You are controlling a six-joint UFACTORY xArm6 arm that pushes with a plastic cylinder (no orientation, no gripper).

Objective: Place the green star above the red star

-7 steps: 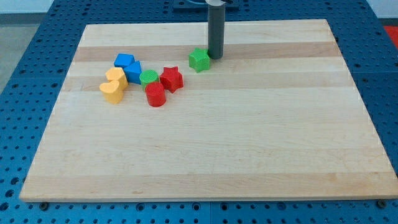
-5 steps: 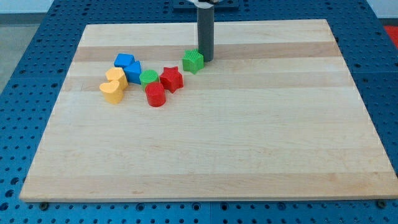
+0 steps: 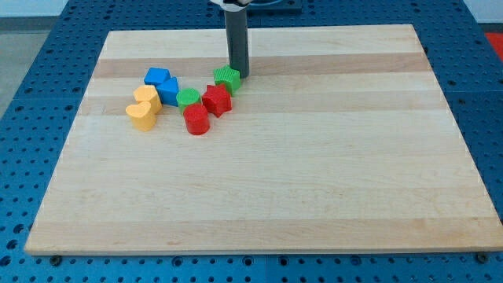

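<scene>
The green star (image 3: 226, 79) sits on the wooden board just above the red star (image 3: 217, 101), touching or nearly touching its upper right. My tip (image 3: 238, 75) stands right against the green star's right side, at the view's upper middle. The rod rises straight up out of the view's top.
A green round block (image 3: 188, 98) sits left of the red star, with a red cylinder (image 3: 196, 120) below it. Two blue blocks (image 3: 162, 85) and two yellow blocks (image 3: 144, 108) cluster farther left. The board (image 3: 314, 173) lies on a blue perforated table.
My tip has moved to the left and pushed the green star left with it, from well right of the red star to just above it.
</scene>
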